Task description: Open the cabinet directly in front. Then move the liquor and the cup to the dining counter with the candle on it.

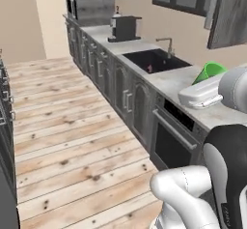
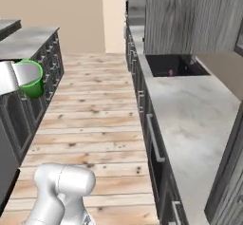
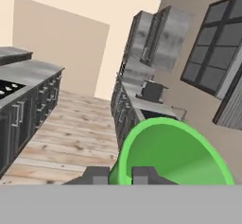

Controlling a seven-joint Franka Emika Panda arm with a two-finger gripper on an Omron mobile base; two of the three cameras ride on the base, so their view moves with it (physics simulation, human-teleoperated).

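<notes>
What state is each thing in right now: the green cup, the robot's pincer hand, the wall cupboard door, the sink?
Small bright green tapered cup: held in the air, tipped on its side, empty inside.
Two-finger gripper: shut on the cup's rim, one finger inside and one outside.
Dark grey wood-grain cabinet door: swung open.
Black sink basin: tap not running; a small reddish thing lies in it, too small to identify.

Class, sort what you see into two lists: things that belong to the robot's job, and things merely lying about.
Job: the cup, pinched at its rim by the fingers; the open cabinet door; the dining counter.

Lying about: sink, faucet, coffee machine, window.
</notes>
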